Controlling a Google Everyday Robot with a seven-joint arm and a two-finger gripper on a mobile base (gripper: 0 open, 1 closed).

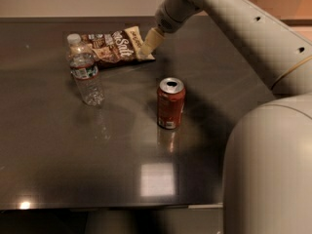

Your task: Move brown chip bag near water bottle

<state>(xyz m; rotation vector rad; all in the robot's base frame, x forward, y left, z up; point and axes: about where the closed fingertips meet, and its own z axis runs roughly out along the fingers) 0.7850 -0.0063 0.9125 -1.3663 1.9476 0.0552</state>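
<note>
At the cream end of the brown chip bag (109,45), the gripper (146,45) sits, its hold impossible to tell; a careless shove could topple the water bottle (87,74) just beside.

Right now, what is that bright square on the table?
Camera view: glare, probably a lamp mirrored in the glossy table, in front of the can; can and bottle reflect faintly too; none on the gripper, at the bag's cream end.
</note>
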